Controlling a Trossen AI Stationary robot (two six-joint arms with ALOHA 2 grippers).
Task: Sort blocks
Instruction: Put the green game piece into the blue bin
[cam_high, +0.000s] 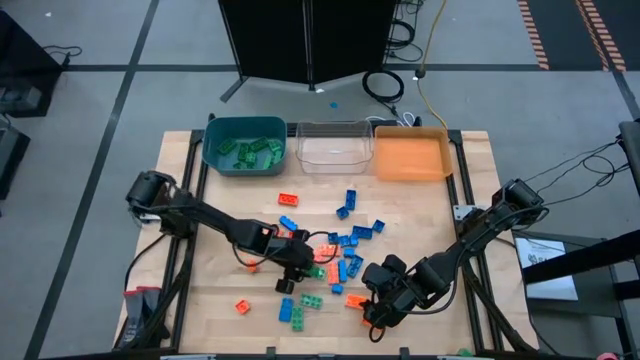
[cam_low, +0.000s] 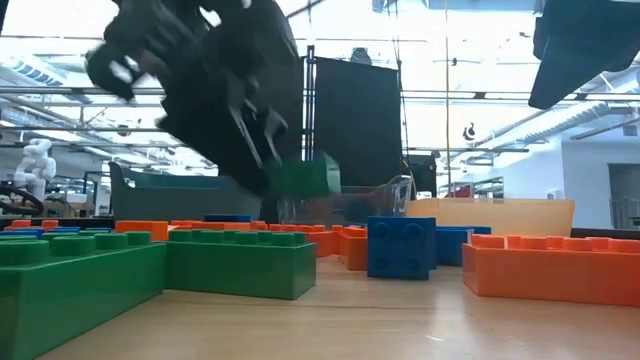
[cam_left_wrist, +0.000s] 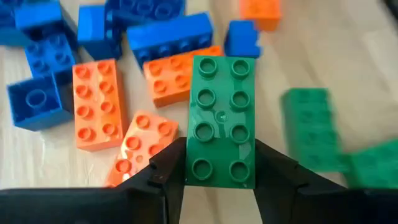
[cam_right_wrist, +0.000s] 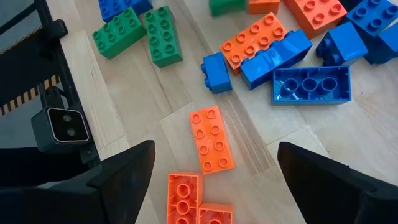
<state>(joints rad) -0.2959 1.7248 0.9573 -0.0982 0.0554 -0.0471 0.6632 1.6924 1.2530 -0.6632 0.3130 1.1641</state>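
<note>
Three bins (cam_high: 328, 146); I count five green blocks (cam_high: 250, 149) inside one. Left gripper (cam_left_wrist: 217, 177) jaws clamp a green brick (cam_left_wrist: 221, 118); right gripper (cam_right_wrist: 214, 165) jaws apart.

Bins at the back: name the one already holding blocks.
The teal bin at the left end: green blocks lie inside it. The clear bin and orange bin beside it hold none.
</note>
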